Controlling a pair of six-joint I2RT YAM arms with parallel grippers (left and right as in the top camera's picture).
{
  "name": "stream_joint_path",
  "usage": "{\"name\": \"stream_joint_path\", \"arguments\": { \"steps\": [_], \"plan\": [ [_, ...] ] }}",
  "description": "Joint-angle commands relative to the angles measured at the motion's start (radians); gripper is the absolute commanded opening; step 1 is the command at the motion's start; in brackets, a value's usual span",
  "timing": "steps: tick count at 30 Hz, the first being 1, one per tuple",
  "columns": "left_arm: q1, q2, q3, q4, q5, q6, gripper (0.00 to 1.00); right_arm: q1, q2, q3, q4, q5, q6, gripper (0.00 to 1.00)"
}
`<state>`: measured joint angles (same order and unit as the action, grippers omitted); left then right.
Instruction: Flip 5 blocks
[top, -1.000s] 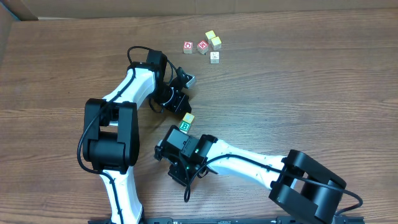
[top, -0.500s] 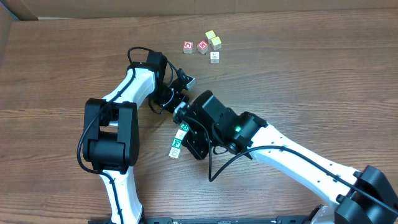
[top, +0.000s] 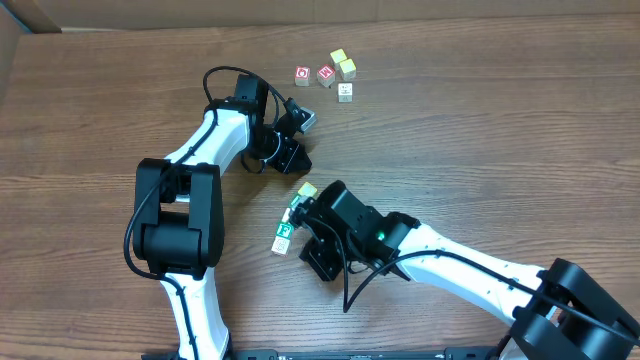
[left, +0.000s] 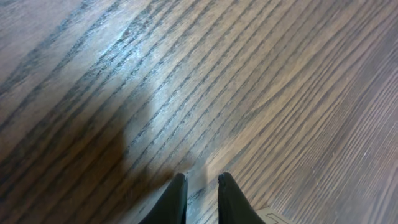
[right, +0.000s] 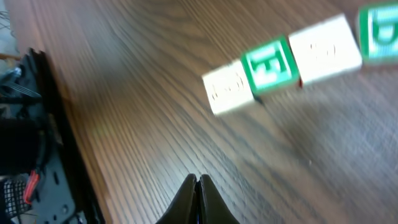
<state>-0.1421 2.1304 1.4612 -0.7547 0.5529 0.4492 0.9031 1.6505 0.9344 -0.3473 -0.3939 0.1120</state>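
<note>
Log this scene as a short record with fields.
left tool: slightly parted, empty, over bare table
right tool: shut, empty, row of blocks just ahead of it
far cluster: three pale blocks beside two red cubes
held: nothing

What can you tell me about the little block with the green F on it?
The F block is a small cube, apparently wood, with a green-printed F face up. It lies on the table in a slanted row of blocks, a whitish face flush beside it. Nothing grips it.
</note>
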Motion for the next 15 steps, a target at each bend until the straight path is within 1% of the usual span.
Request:
{"name": "stream_joint_path", "arguments": {
  "steps": [1, 3, 5, 10, 12, 15],
  "plan": [
    [-0.003, 0.002, 0.021, 0.0, 0.058, -0.039, 0.13, 0.0, 0.001, -0.013, 0.015, 0.019, 0.024, 0.04],
    [-0.011, 0.002, 0.036, -0.007, 0.105, -0.039, 0.13, 0.001, 0.001, -0.013, 0.026, 0.019, 0.04, 0.04],
    [-0.023, 0.002, 0.061, -0.029, 0.1, -0.039, 0.12, 0.001, 0.002, -0.013, 0.031, 0.019, 0.05, 0.04],
    [-0.074, 0.002, 0.087, -0.053, -0.029, -0.039, 0.08, 0.015, 0.03, -0.013, 0.05, 0.026, 0.049, 0.04],
    [-0.092, 0.002, 0.086, -0.058, -0.068, -0.039, 0.05, 0.022, 0.049, -0.013, 0.067, 0.026, 0.049, 0.04],
    [-0.111, 0.002, 0.086, -0.072, -0.114, -0.052, 0.04, 0.024, 0.058, -0.013, 0.074, 0.026, 0.049, 0.04]
  ]
}}
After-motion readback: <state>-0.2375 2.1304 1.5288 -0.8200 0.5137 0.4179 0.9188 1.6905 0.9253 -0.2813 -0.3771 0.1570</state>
